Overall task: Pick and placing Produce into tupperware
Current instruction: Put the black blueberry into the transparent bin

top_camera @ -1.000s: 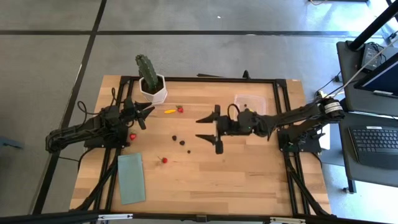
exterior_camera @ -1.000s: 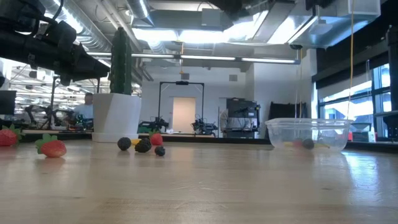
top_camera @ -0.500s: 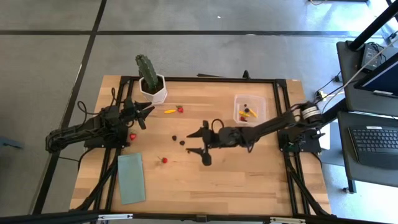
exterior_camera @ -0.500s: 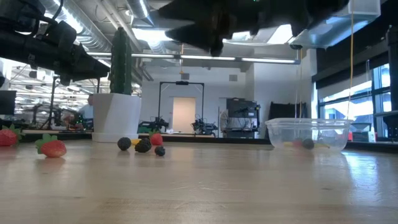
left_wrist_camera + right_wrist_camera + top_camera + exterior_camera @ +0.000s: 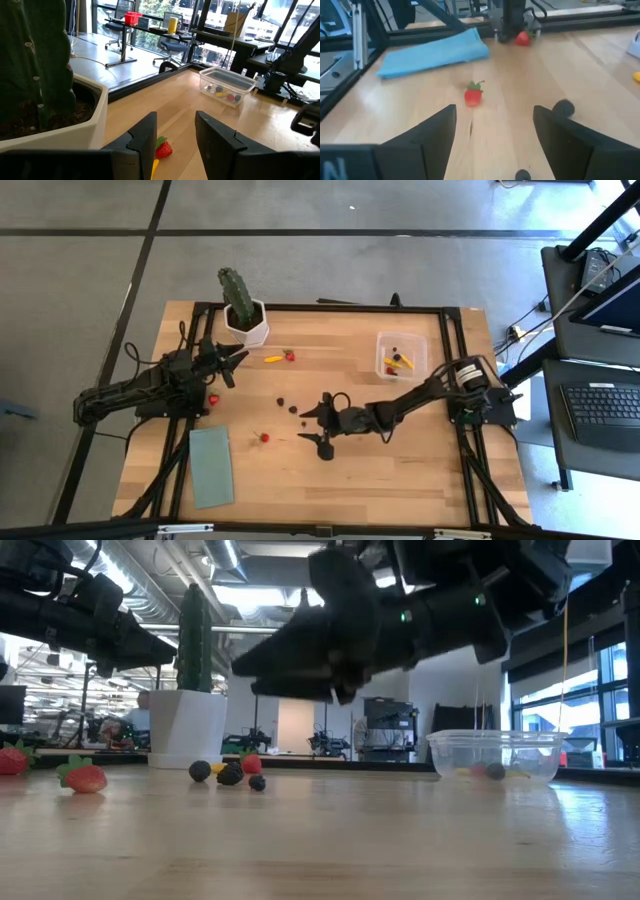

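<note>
Right gripper (image 5: 312, 427): jaws wide, empty, poised over mid-table.
Strawberry (image 5: 473, 94): just ahead between the fingers; judged light, hard, apt to roll; pinch across its red body, not the leafy cap.
Dark berries (image 5: 290, 404): loose nearby; likely slippery.
Tupperware (image 5: 403, 353): far right edge, already holding several pieces.
Left gripper (image 5: 230, 363): narrowly parted, empty, beside the cactus pot (image 5: 246, 324).
</note>
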